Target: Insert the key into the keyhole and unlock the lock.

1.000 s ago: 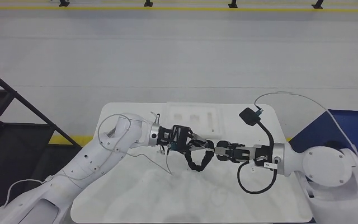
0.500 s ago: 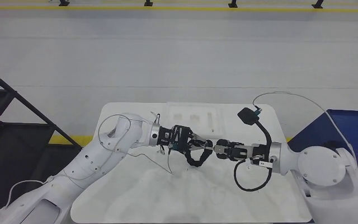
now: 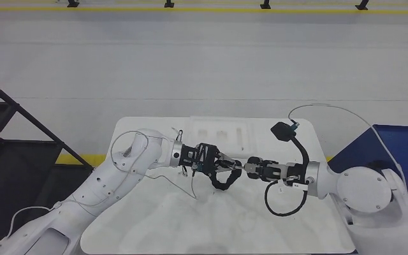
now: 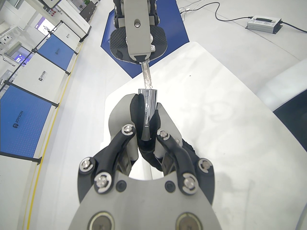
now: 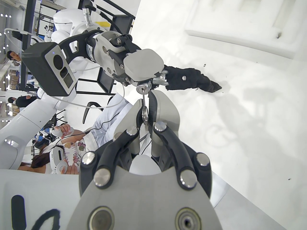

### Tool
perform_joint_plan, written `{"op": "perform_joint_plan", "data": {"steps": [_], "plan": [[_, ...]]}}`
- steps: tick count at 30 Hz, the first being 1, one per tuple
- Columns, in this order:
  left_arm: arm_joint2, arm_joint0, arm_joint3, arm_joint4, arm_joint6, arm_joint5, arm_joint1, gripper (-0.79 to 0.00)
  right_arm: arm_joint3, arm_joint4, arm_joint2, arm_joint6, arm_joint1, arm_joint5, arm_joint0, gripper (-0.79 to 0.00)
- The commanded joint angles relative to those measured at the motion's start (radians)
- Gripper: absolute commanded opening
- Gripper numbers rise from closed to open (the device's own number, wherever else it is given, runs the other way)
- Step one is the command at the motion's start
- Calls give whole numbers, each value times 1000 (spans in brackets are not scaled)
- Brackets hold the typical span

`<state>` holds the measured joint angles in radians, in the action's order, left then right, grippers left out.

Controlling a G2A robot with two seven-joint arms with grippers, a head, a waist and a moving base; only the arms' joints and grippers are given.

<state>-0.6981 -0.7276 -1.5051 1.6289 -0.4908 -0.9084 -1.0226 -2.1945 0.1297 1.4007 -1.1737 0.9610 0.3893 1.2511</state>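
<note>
My left gripper [image 4: 145, 105] is shut on the lock [image 4: 149, 101], a silver cylinder on a black cable [image 5: 191, 81] that hangs in a loop [image 3: 224, 182] over the table. My right gripper [image 5: 146, 102] is shut on the key [image 5: 144, 114] and faces the left one tip to tip. The key blade [image 4: 146, 77] runs from the right gripper's fingers [image 4: 138, 25] into the end of the cylinder. In the right wrist view the keyhole face [image 5: 143, 89] sits just beyond my fingertips. In the top view both grippers [image 3: 220, 167] [image 3: 253, 169] meet above the middle of the table.
A white foam tray [image 3: 220, 135] with several recesses lies at the table's far edge. The white table [image 3: 191, 217] spreads below the arms. A black frame [image 3: 25, 127] stands off the left side, a blue panel [image 3: 382, 146] off the right.
The right arm has shifted left toward the left gripper, bringing the key up to and into the lock cylinder. The left arm has stayed almost still.
</note>
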Motion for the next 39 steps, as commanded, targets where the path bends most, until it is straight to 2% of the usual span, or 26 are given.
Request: {"op": "perform_joint_plan", "data": {"steps": [1,25,39], "plan": [[-2,-2,-1,0,2,-3,-1,-785,0,0,0,0,-1,0,0,-785],[-26,-17,5,-35,14,-28,-14,-785,-7,10,-52,19,-13,1,-30,-785],[-35,-18,-7,-48,59,-46,-22,-785,-12,84,-125,46,-15,72,-66,-785]]}}
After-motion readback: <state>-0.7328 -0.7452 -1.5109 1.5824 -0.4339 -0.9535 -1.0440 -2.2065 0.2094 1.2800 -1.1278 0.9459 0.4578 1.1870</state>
